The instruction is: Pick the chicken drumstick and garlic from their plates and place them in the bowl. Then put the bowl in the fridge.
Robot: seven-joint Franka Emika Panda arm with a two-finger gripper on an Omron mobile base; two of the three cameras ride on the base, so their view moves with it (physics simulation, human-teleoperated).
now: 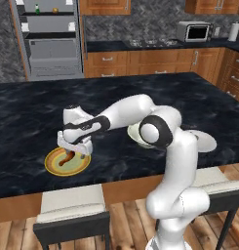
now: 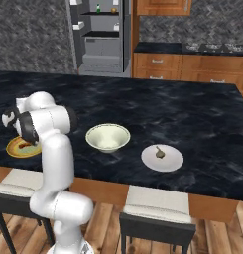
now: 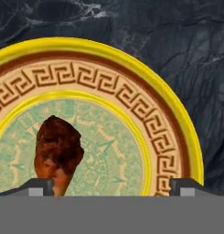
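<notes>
No readable text

The plate [image 3: 168, 137] bears only a key-pattern border and ornament, with no letters, numbers or brand marks.

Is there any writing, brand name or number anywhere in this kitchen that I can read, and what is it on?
No readable text anywhere.
Plate under the claw: a key-pattern band and a map-like green centre, no letters.
Microwave: front too small to show any label.
Fridge: small items on its shelves, too tiny to tell whether they carry labels.
Bowl and white plate: plain.
</notes>
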